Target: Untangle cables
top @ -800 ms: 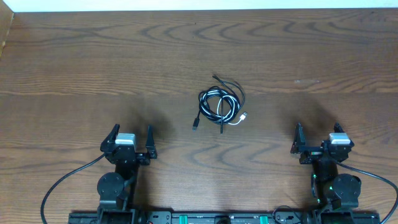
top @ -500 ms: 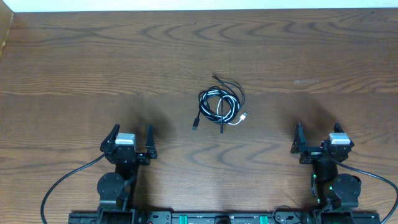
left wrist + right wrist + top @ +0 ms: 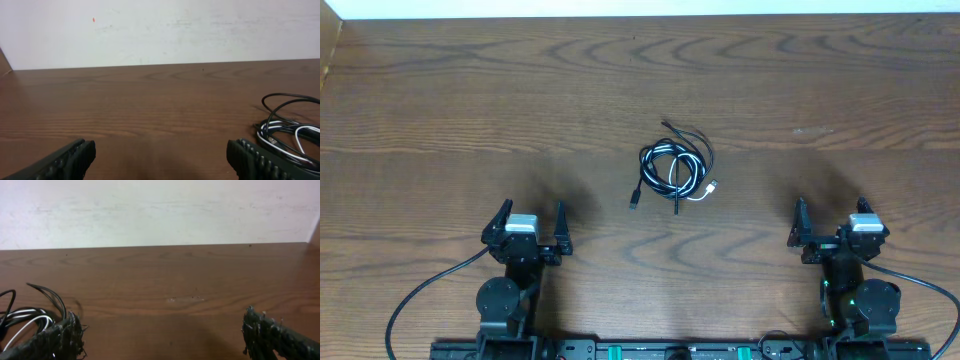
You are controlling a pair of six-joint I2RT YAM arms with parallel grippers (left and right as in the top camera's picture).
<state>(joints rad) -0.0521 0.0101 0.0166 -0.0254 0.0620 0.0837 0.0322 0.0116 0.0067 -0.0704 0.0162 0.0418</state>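
Note:
The cables [image 3: 674, 170] lie in one small tangled coil at the middle of the wooden table [image 3: 470, 110]: black loops wound together with a short white cord ending in a silver plug [image 3: 711, 187]. One black plug end [image 3: 634, 201] sticks out at the lower left. My left gripper [image 3: 532, 218] stands open near the front edge, well to the left of the coil. My right gripper [image 3: 830, 216] stands open at the front right, equally apart from it. The cables [image 3: 290, 130] show at the right edge of the left wrist view, and the cables [image 3: 25, 312] at the left edge of the right wrist view.
A white wall [image 3: 160, 30] rises behind the table's far edge. Thick black robot wires [image 3: 415, 300] trail from the grippers outward to the front corners. Bare wood surrounds the coil on every side.

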